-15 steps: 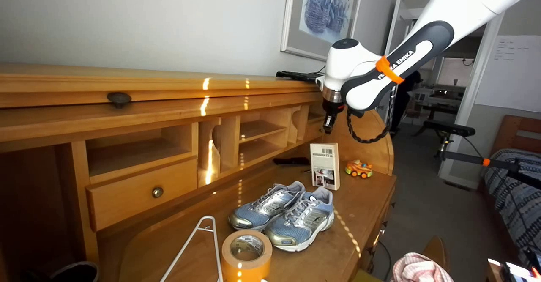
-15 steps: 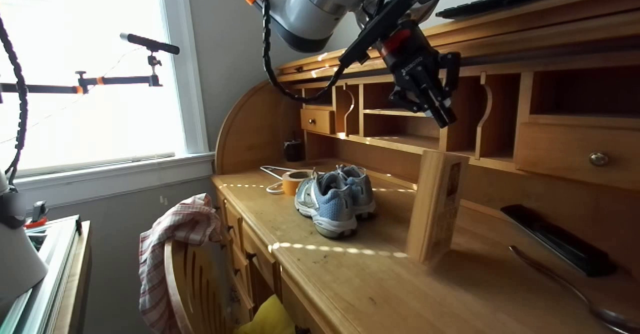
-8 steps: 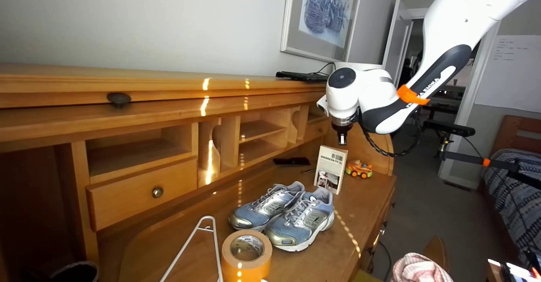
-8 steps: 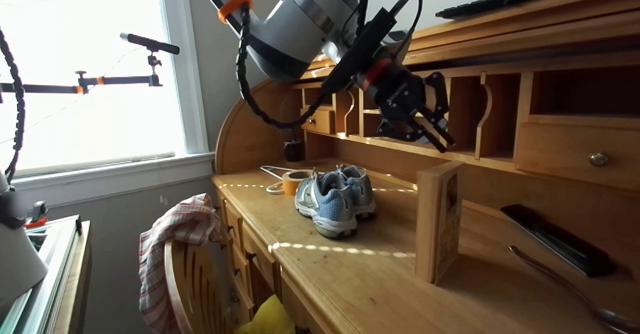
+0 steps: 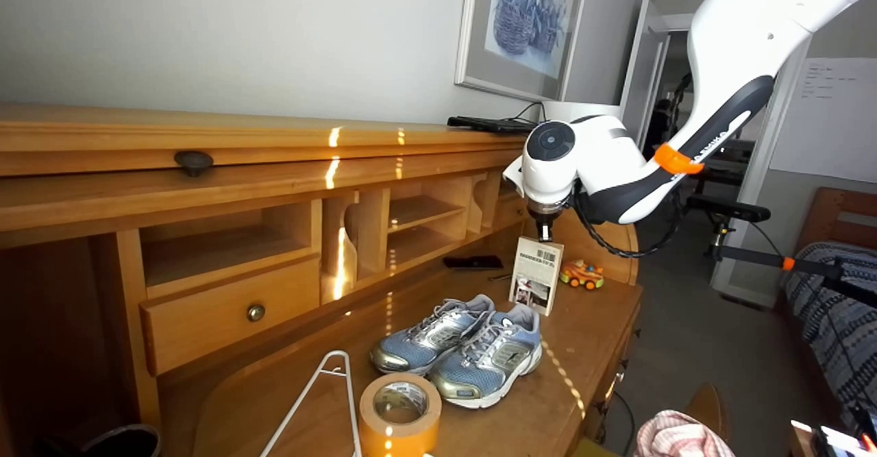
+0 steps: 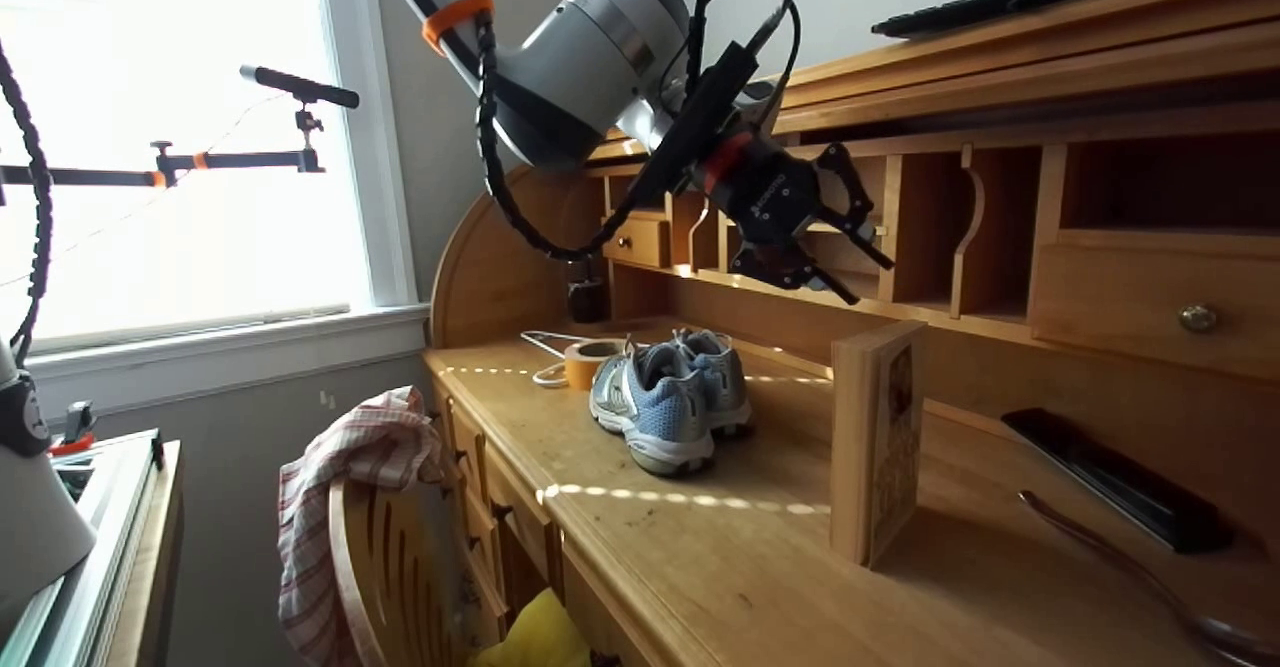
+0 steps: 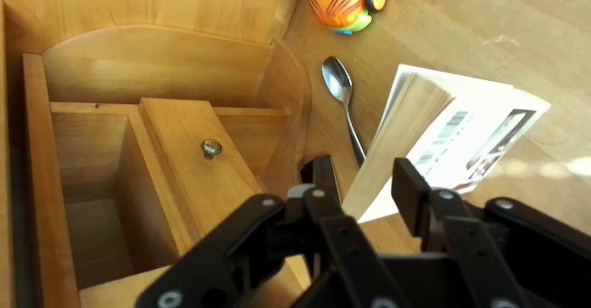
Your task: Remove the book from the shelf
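Observation:
The book [image 5: 536,275] is a pale paperback with a barcode and a photo on its cover. It stands upright on the desktop, in front of the wooden shelf compartments [image 6: 1180,232], and also shows in an exterior view [image 6: 870,442]. My gripper [image 6: 871,283] is open and empty, its fingertips just above the book's top edge with a small gap. In the wrist view the gripper [image 7: 360,178] has its fingers apart and the book [image 7: 445,128] shows beyond them, partly hidden by the right finger.
Blue-grey shoes [image 5: 459,347] stand beside the book. A spoon [image 7: 339,84] and a long black object [image 6: 1110,477] lie near the shelf base. A toy car [image 5: 582,274] is behind the book. A tape roll [image 5: 399,412] and a hanger [image 5: 346,375] lie farther along the desk.
The book was tilted and blurred a second ago, then settled standing upright, turned a little. The fingers have spread apart, and the gripper has shifted slightly from the book's top.

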